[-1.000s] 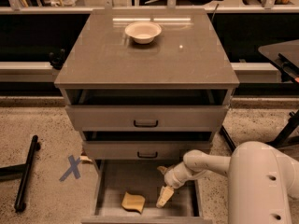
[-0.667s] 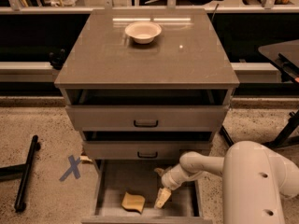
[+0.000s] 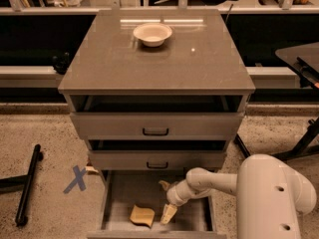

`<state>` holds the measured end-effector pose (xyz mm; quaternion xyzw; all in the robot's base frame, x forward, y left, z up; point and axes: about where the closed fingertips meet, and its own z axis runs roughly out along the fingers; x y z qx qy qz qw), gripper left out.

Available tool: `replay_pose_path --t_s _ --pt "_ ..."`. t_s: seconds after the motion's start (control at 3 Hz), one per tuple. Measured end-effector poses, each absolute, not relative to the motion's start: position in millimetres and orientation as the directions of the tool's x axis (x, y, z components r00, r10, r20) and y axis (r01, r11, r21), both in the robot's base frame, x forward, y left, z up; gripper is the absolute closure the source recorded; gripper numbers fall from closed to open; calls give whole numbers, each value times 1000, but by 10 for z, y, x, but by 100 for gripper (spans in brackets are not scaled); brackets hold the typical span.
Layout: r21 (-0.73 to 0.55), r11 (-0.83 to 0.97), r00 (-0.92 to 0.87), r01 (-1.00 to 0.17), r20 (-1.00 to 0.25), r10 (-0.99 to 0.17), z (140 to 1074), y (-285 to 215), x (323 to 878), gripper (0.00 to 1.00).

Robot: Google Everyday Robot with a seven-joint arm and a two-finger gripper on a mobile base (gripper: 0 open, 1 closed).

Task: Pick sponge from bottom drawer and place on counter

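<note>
Tan foam, the sponge (image 3: 142, 215) lies flat on the floor of the open bottom drawer (image 3: 105, 203), near its front edge and left of centre. Nothing holds it. The end effector (image 3: 165, 199) hangs inside the same drawer, just to the right of the sponge, at the end of the white arm (image 3: 214, 180) that reaches in from the right. Its two tan fingers (image 3: 168, 213) stand apart, one pointing down toward the drawer floor beside the sponge and the other up toward the back, with nothing between them. The lower fingertip looks close to the sponge's right edge, but I cannot tell if it touches.

The step in hand seems to be the approach for the grasp. The next move calls for shifting left so the fingers straddle the sponge, dropping to the floor, then closing. The soft slab may slide or fold. The counter (image 3: 154, 68) above carries only a bowl (image 3: 152, 34) near its back.
</note>
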<state>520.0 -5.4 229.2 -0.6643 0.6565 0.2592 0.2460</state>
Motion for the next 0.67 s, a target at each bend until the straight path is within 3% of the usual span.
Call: replay_pose_path --t_s 0.67 --pt "-27 2 16 -1000 -647 -762 1880 244 5333 0"
